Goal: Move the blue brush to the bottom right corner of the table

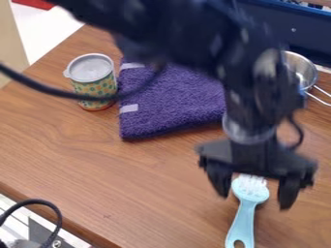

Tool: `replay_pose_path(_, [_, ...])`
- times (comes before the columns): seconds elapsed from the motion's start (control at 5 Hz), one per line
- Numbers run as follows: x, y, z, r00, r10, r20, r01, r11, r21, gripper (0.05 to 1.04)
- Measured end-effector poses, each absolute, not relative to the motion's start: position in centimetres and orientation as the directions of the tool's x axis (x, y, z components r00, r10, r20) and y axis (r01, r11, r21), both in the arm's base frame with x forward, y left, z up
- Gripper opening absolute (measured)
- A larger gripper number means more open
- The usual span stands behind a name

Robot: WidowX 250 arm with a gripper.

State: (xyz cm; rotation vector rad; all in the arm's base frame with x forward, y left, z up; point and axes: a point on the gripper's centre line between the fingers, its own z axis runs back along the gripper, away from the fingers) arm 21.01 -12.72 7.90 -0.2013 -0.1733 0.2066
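The gripper [255, 193] hangs over the lower right part of the table [84, 164], its two fingers spread wide. Between and below them a light blue brush [243, 220] lies on the wood, its white bristles at the upper end near the gripper and its handle, with a hole at the tip, pointing toward the bottom edge of the view. The fingers stand on either side of the brush head with a gap to each side. Whether they reach down to the table I cannot tell.
A purple towel [165, 104] lies on the table behind the gripper. Left of it stands a patterned cup with a grey lid [92, 77]. A metal strainer [300, 70] sits at the upper right, by a dark blue wall. Black cables hang at the left.
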Motion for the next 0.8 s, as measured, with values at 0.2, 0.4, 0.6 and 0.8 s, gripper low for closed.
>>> replay_pose_path(0.2, [21.7, -11.0, 9.6, 0.958, 0.226, 0.177, -0.189, 0.96, -0.205, 0.999])
replay_pose_path(0.4, [23.1, -7.2, 9.0, 0.971, 0.188, 0.146, -0.176, 0.98, -0.093, 0.999])
replay_pose_path(0.6, [25.2, -3.3, 9.3, 0.991, 0.104, 0.078, -0.104, 0.995, -0.008, 0.999])
replay_pose_path(0.8, [27.8, -0.6, 10.6, 0.995, 0.016, 0.096, -0.02, 0.999, 0.034, 0.999])
